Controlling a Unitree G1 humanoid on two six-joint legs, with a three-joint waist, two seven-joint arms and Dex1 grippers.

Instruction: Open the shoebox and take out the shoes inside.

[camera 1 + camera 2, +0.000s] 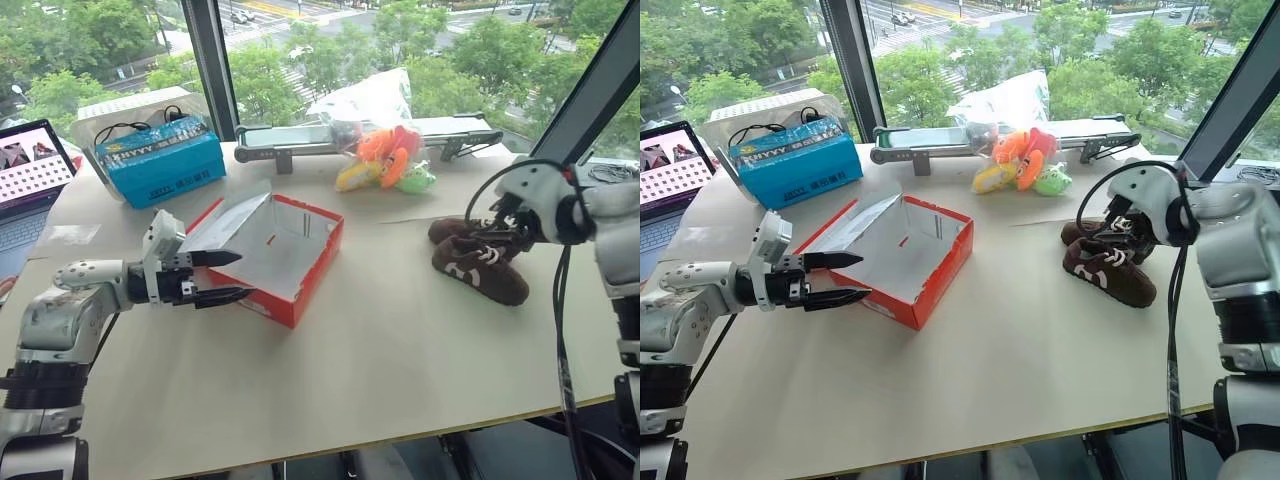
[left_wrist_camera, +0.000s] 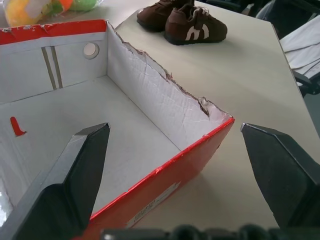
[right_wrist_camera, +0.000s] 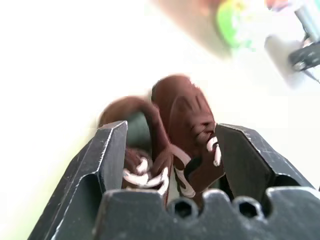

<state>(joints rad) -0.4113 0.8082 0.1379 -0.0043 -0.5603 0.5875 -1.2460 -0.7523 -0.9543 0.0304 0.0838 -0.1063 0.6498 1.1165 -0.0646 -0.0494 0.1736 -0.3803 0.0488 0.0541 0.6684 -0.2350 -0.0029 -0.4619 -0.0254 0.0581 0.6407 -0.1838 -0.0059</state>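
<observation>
While the head views show the red cardboard shoebox (image 1: 272, 258) lying open near the table's (image 1: 400, 350) middle with its lid folded back, the left wrist view adds a torn, creased pale inner wall and a round hole. Empty, the left gripper (image 1: 228, 277) straddles its near corner, fingers spread. Brown suede-like shoes (image 1: 478, 262) sit together well right, beneath the released, parted right gripper (image 3: 170, 150).
</observation>
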